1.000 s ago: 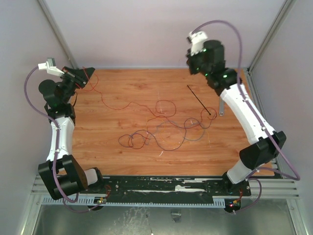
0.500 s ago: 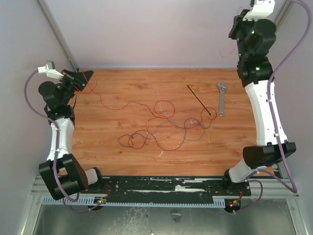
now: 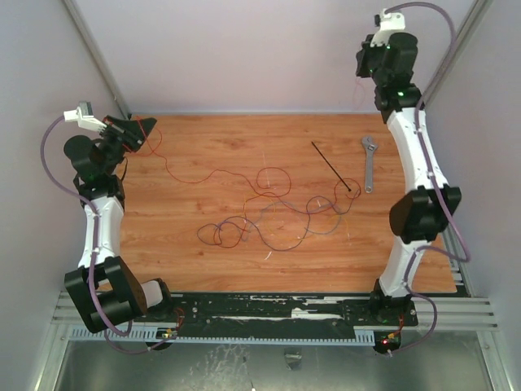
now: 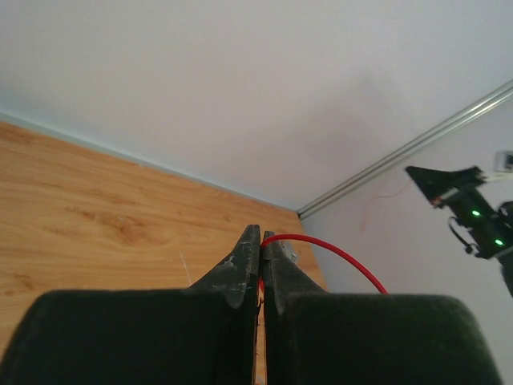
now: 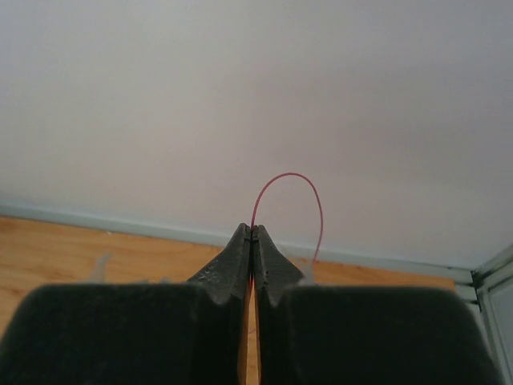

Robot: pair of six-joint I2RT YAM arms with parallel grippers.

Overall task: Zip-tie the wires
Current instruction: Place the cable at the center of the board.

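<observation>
The wires (image 3: 269, 208) lie in a loose red and purplish-grey tangle mid-table. One red strand runs from them to the back left corner, where my left gripper (image 3: 140, 130) is shut on it. In the left wrist view that red wire (image 4: 337, 253) curves out to the right of the closed tips (image 4: 261, 237). My right gripper (image 3: 362, 69) is raised high at the back right against the wall. It is shut on a thin red wire (image 5: 296, 178) that loops above its tips (image 5: 252, 231). The zip tie (image 3: 332, 167), a black strip, lies slanted right of centre with its lower end among the wires.
A silver adjustable wrench (image 3: 369, 163) lies just right of the zip tie near the right arm. Lilac walls enclose the table at the back and on both sides, with metal rails in the corners. The right arm's green lights (image 4: 473, 215) show in the left wrist view.
The right arm has swung up from over the table's back right to high against the back wall, uncovering the wrench. The left arm and the tangle have stayed put.
</observation>
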